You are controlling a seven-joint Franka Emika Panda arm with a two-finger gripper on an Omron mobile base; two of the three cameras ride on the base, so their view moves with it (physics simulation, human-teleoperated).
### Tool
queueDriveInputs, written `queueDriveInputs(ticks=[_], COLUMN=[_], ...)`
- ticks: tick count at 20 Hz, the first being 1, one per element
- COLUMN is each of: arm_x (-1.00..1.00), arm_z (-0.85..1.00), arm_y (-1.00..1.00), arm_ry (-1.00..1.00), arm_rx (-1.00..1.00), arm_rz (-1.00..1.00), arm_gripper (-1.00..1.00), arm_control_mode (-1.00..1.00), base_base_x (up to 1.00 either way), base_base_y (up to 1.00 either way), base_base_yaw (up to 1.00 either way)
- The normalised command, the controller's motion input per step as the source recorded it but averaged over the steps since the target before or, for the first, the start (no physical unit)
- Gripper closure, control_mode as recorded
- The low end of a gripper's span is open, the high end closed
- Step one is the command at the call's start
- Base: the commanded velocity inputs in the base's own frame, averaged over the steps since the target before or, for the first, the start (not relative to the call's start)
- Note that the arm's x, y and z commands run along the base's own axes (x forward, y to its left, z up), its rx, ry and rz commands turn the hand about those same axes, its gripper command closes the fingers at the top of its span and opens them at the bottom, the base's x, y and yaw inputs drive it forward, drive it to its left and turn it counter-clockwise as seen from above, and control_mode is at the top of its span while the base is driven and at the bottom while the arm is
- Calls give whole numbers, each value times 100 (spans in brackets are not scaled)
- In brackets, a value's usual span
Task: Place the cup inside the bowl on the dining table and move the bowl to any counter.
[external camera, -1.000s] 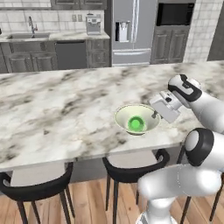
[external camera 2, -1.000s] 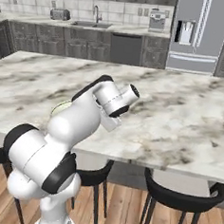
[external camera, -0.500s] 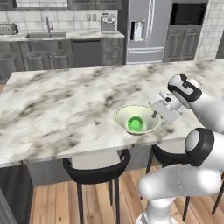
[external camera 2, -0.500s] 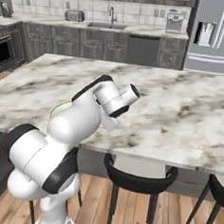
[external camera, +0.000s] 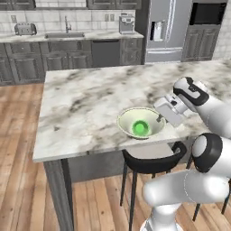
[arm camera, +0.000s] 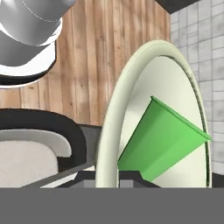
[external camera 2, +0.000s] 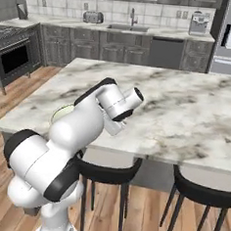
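Marble dining table (external camera: 85,103): cup (external camera: 140,128) in bowl (external camera: 127,121). Gripper (external camera: 159,118) clamped on bowl rim. Next, probably: carry level to counter (external camera: 67,36).

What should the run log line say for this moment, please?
cup: inside bowl | bowl: over dining table edge | gripper: shut on bowl rim | counter: not reached

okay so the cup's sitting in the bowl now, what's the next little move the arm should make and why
Probably keep the grip and carry the bowl toward the counter along the back wall. The green cup already sits inside the bowl, and the gripper looks shut on the bowl's near rim, with the bowl above the dining table near its front edge. So only the move to a counter seems left.
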Motion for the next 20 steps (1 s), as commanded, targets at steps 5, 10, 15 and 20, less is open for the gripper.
queueDriveInputs(ticks=[5,10,15,20], arm_x=[0,0,0,0], arm_z=[0,0,0,0], arm_y=[0,0,0,0], arm_ry=[0,0,0,0], arm_rx=[0,0,0,0], arm_rz=[0,0,0,0], arm_gripper=[100,100,100,100], arm_control_mode=[100,100,100,100], base_base_x=[-10,-7,-4,-9], base_base_y=[100,100,100,100], base_base_yaw=[-2,-2,-3,-2])
